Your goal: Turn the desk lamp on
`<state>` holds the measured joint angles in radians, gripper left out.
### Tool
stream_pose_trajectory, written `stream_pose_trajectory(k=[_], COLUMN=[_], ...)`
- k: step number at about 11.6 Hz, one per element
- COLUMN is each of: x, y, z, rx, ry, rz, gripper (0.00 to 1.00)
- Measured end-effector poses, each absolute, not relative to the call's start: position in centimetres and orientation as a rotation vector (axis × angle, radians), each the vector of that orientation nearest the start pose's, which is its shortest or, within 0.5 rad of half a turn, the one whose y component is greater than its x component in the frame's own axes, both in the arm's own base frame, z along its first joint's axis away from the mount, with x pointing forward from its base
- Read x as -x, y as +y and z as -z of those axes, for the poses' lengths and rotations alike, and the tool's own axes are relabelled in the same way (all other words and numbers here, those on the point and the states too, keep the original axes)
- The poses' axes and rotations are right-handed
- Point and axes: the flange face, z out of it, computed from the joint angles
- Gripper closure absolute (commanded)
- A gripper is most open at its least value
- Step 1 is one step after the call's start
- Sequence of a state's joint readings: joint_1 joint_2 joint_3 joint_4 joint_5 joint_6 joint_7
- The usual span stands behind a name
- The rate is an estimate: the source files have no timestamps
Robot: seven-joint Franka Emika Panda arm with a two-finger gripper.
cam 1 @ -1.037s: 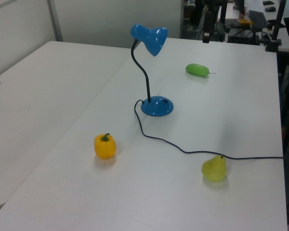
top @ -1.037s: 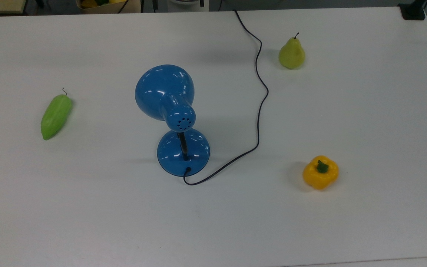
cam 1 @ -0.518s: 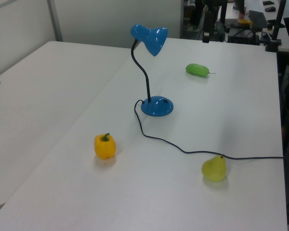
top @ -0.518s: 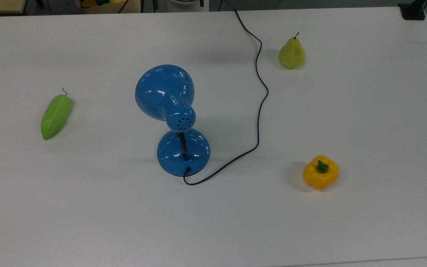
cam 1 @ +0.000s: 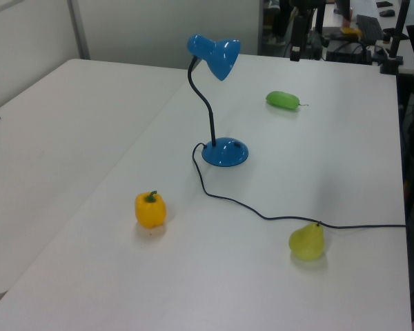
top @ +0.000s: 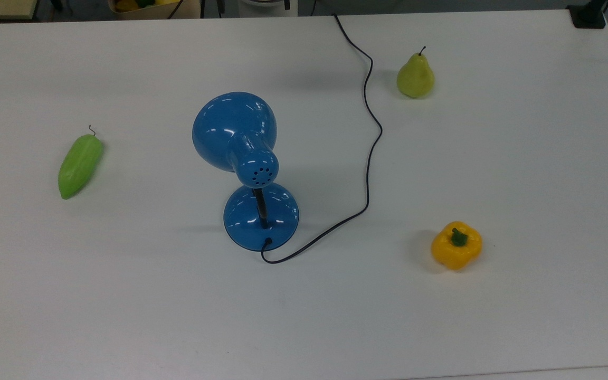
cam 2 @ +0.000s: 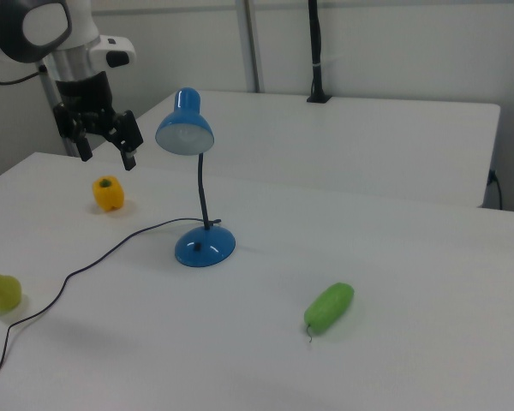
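Note:
The desk lamp (top: 234, 129) is glossy blue, with a dome shade tilted down, vent holes at its back and a thin black neck. Its round base (top: 260, 216) rests near the table's middle. The same lamp (cam 1: 217, 55) stands upright in the left view, and in the right view the lamp (cam 2: 185, 133) faces the camera. A thin black cord (top: 370, 148) runs from the base to the table's far edge. My gripper (cam 2: 107, 157) hangs open and empty at the right view's upper left, beside the shade and apart from it.
A pear (top: 415, 78) sits beside the cord. A yellow bell pepper (top: 456, 246) lies at the top view's right, below my gripper in the right view. A green vegetable (top: 79, 164) lies at the top view's left. A second table (cam 1: 48, 138) adjoins.

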<state>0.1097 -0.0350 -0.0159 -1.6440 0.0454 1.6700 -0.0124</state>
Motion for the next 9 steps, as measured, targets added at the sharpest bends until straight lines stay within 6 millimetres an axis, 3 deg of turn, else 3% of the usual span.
stream_pose_trajectory(k=[2, 6, 9], x=[-54.98, -54.99, -55.03], y=[5.60, 5.60, 5.58], z=[-61.80, -61.79, -61.72], rx=[3.088, 3.088, 3.088], ry=[-0.159, -0.159, -0.158], rz=[0.091, 0.091, 0.089], gripper=[0.03, 0.54, 0.70])
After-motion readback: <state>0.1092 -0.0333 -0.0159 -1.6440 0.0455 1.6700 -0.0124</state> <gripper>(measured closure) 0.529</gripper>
